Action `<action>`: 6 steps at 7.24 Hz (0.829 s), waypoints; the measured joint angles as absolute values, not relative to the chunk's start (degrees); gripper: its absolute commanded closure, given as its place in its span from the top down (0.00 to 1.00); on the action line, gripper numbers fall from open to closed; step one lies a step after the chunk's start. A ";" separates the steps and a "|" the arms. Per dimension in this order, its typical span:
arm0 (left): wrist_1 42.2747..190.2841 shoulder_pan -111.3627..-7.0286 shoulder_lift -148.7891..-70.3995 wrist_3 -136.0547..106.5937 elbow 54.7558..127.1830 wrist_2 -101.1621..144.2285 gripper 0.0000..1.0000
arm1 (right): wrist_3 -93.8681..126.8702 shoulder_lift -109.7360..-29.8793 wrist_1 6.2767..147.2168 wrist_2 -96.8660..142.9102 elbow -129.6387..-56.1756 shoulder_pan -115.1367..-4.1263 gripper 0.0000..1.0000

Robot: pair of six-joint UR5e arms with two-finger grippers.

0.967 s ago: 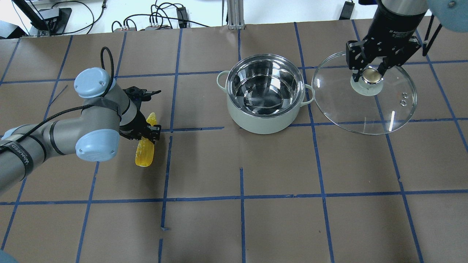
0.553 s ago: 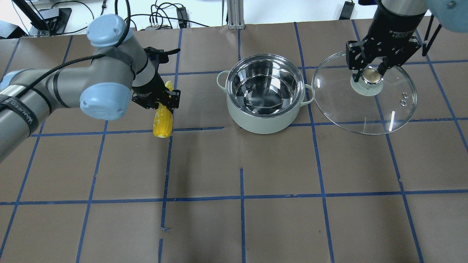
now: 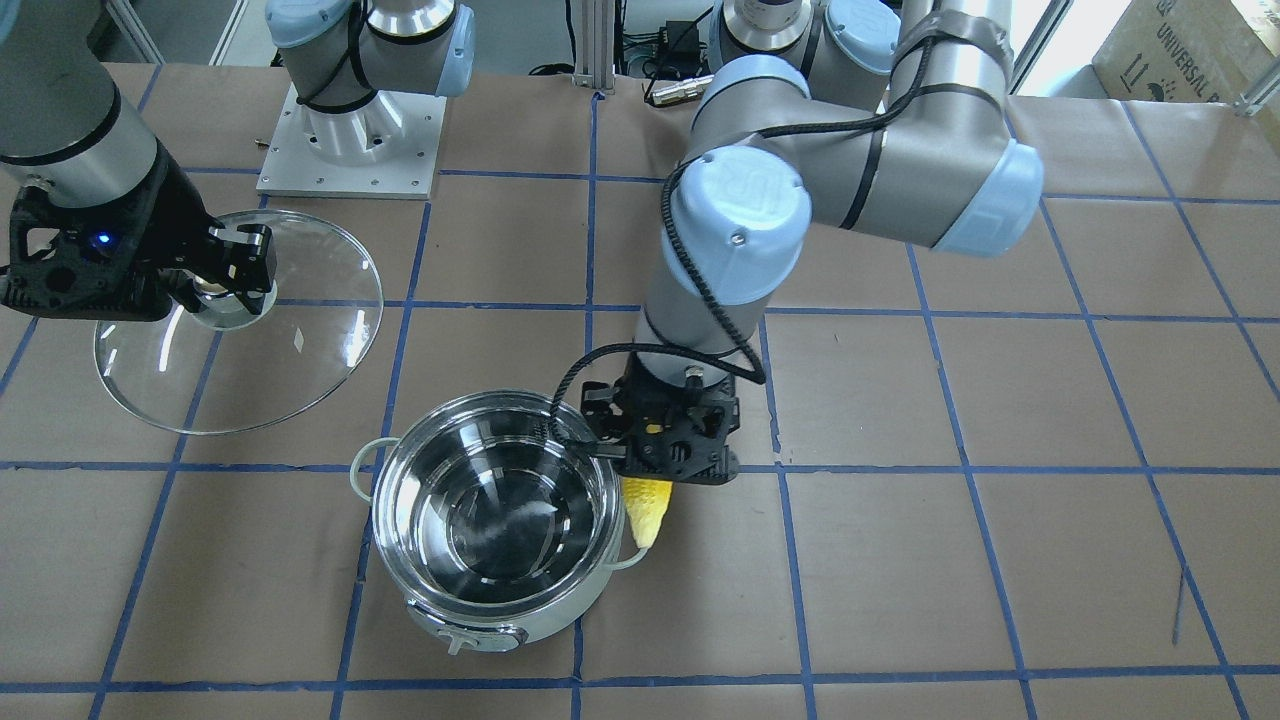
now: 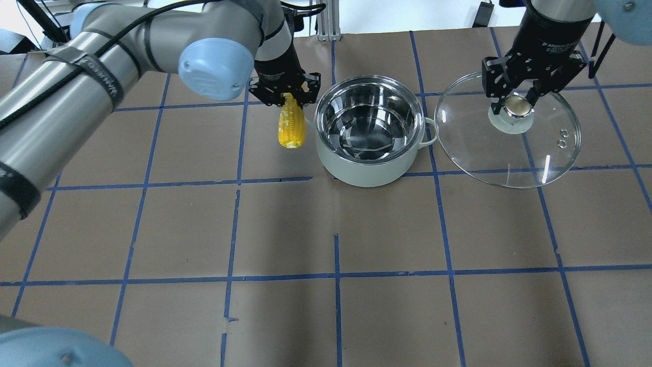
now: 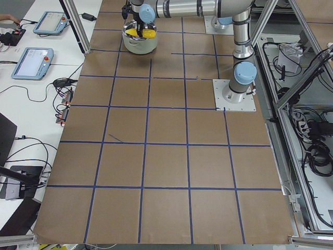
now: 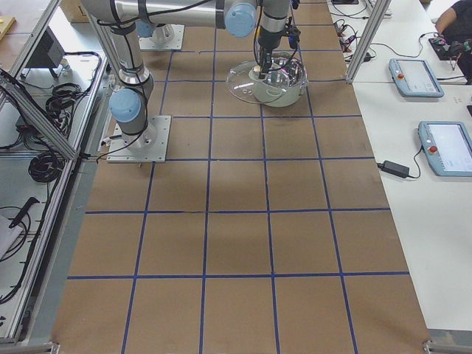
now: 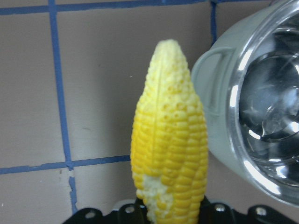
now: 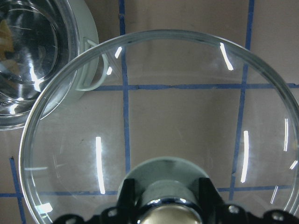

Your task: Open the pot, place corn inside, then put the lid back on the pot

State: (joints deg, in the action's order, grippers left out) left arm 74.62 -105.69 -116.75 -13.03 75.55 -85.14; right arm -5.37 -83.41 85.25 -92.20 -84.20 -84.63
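Observation:
The pot [image 4: 371, 132] stands open at the table's middle back, its steel inside empty; it also shows in the front view [image 3: 495, 515]. My left gripper [image 4: 286, 97] is shut on the yellow corn [image 4: 291, 125] and holds it in the air just left of the pot's left handle; the cob hangs tip down [image 3: 645, 508] and fills the left wrist view [image 7: 169, 140]. My right gripper [image 4: 515, 104] is shut on the knob of the glass lid [image 4: 540, 153] [image 3: 300, 330], held to the right of the pot, and its dome fills the right wrist view [image 8: 187, 130].
The table is brown paper with a blue tape grid [image 4: 336, 275]. Cables and power boxes [image 4: 224, 28] lie beyond the back edge. The arm bases [image 3: 350, 130] stand at the robot's side of the table.
My left arm has carried the corn up and to the right, from the table's left part to right beside the pot's left handle. The right gripper and lid have not moved.

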 measured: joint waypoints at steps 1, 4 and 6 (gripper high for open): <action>74.70 -107.76 -120.85 -15.87 70.71 -85.21 0.23 | -5.37 -83.41 85.25 -92.18 -84.20 -84.61 0.24; 75.09 -111.38 -128.77 -20.06 62.58 -85.53 0.25 | -5.36 -83.41 85.25 -92.17 -84.20 -84.64 0.24; 75.10 -112.05 -129.93 -20.57 62.25 -85.54 0.61 | -5.38 -83.41 85.25 -92.19 -84.20 -84.64 0.24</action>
State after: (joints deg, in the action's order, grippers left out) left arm 75.10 -112.05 -129.93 -20.57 62.25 -85.54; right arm -5.38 -83.41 85.25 -92.19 -84.20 -84.64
